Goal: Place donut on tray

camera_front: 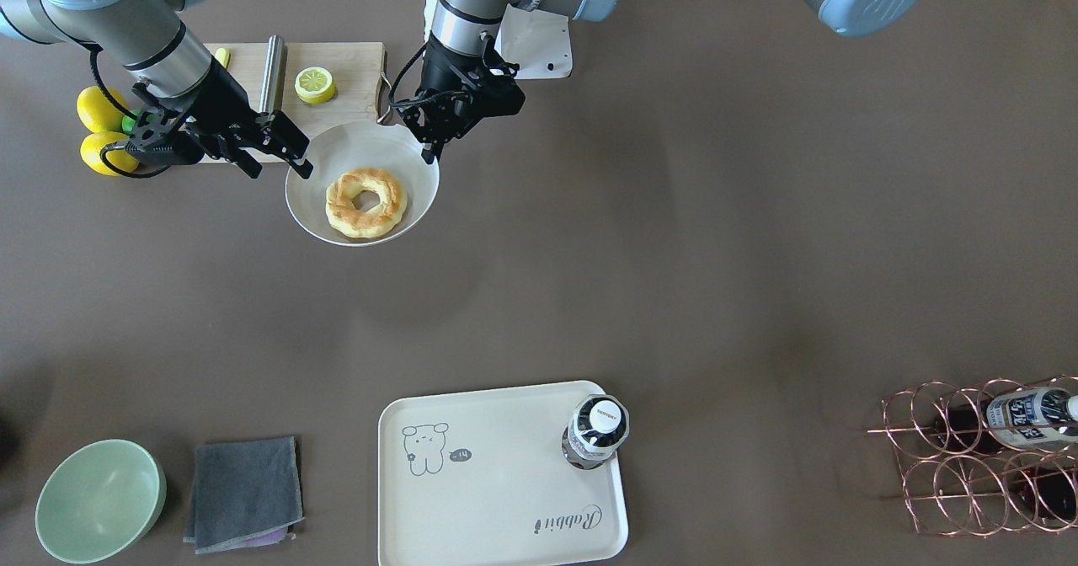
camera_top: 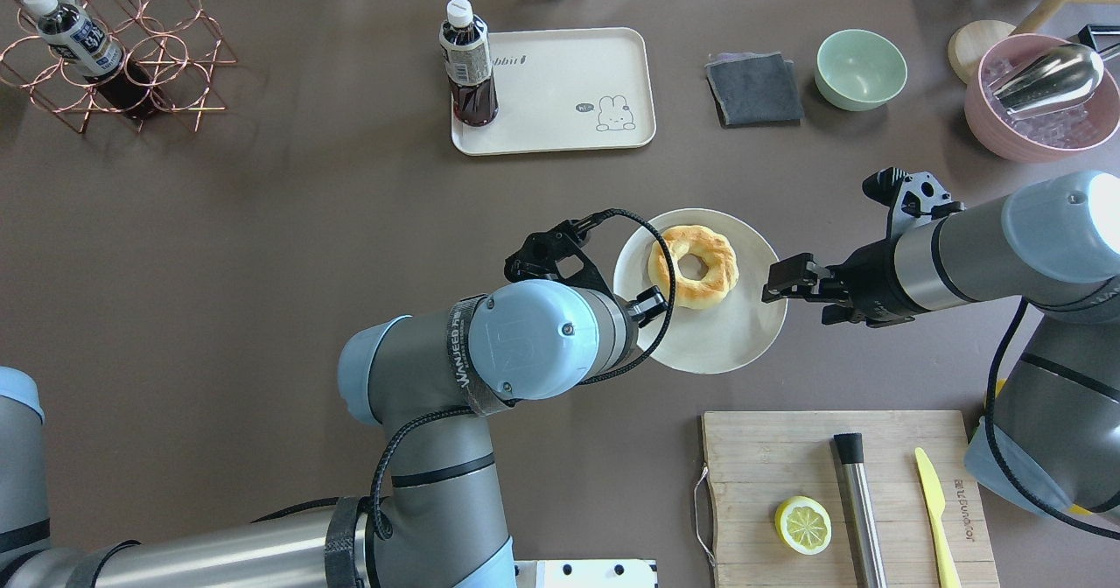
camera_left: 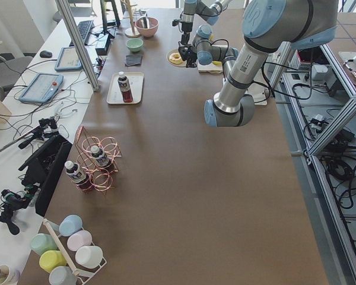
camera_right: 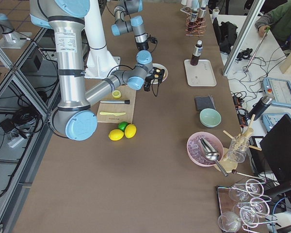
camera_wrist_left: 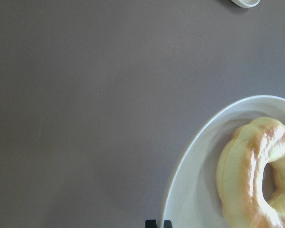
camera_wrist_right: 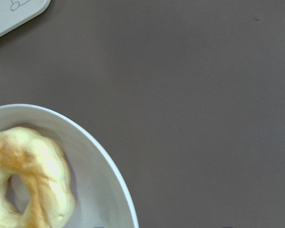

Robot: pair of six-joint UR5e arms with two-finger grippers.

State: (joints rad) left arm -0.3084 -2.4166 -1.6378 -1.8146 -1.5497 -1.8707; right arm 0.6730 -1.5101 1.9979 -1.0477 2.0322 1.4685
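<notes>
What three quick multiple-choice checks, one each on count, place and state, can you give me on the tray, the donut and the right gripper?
1. How many bottles stand on the tray? A) none B) one C) two
2. Where is the donut? A) in the white bowl B) on the tray C) on the cutting board
3. How is the right gripper? A) open B) shut on the donut C) shut on a bottle

Answers: 1 B, a single capped bottle stands near one tray corner. 2 A, the donut lies inside the bowl, well apart from the tray. 3 A, its fingers are spread beside the bowl's rim.
</notes>
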